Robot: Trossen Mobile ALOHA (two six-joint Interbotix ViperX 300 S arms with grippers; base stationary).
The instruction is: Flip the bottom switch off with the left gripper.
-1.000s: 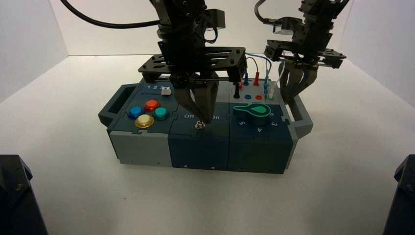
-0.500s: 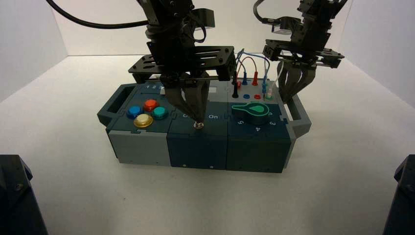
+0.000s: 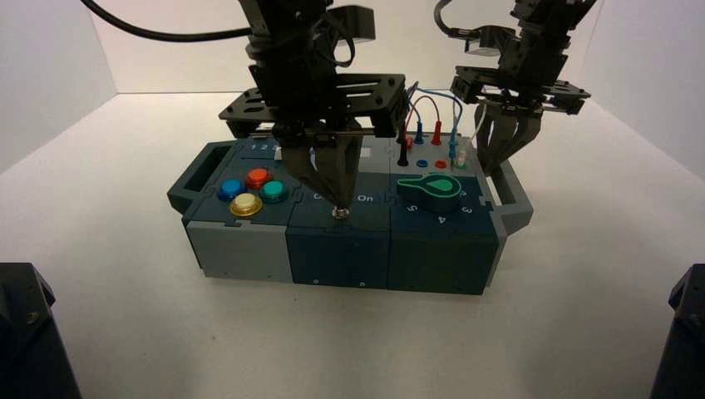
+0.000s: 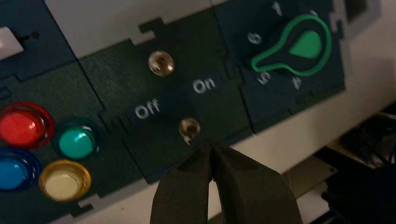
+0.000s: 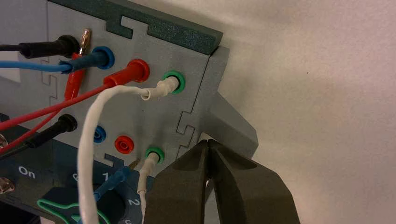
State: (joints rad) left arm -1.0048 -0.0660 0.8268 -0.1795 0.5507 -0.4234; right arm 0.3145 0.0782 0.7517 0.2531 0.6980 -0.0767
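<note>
I have the left gripper (image 4: 211, 145) with its fingers pressed together, gripping nothing, tips just beside the bottom switch (image 4: 189, 128) on the dark teal panel (image 3: 337, 237). The "Off" and "On" lettering lies just past that brass-collared toggle, and I see the silvery-collared toggle (image 4: 161, 62) beyond the lettering. To one side of my tips sit the red button (image 4: 21, 128), teal button (image 4: 77, 142), blue button (image 4: 11, 171) and yellow button (image 4: 63, 181); to the other, the green knob (image 4: 299, 46). My right gripper (image 5: 208, 145), also closed, hangs by the box's right handle (image 3: 511, 199), near the wires.
</note>
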